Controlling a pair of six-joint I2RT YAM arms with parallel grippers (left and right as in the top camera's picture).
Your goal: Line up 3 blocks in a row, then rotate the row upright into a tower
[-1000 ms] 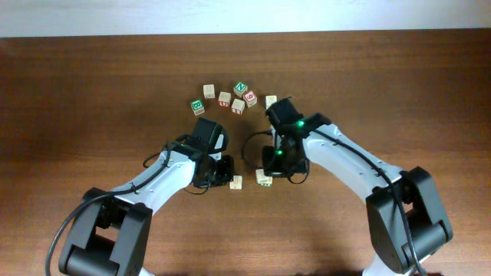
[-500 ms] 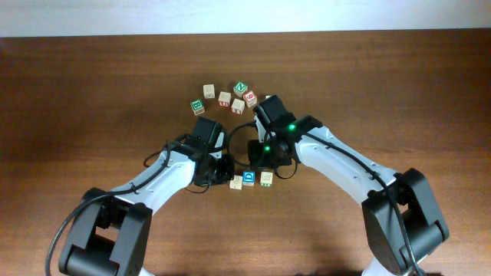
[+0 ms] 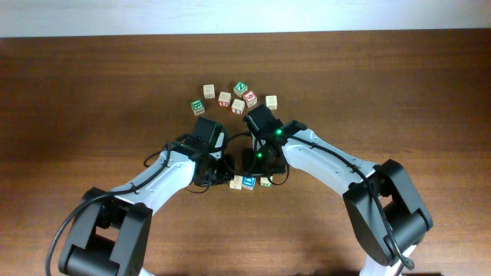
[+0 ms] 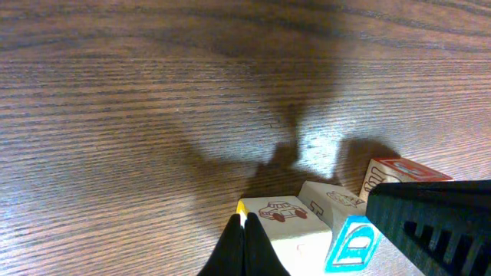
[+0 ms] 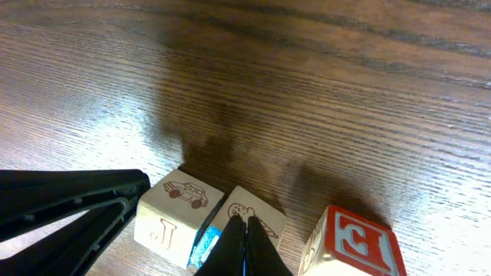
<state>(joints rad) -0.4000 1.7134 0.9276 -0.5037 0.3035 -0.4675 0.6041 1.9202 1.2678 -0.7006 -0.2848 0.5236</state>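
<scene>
Nudging looks like the step in hand: I judge I'm partway through turning the three blocks point(image 3: 248, 182). They sit in a tight row near the middle of the counter point(image 3: 92, 92), nearer my edge than the other cubes point(image 3: 234, 98). Left jaws are pinched fully together, holding nothing, tip against the car-printed block point(image 4: 278, 218). Right jaws, also closed and empty, point down at the blue-faced block point(image 5: 203, 247). Next calls for a gentle sideways push on a corner.

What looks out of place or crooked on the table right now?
Nothing is damaged. The three front blocks sit bunched close together, each turned differently, and the blue-faced block between the other two lies flat but a little askew.
</scene>
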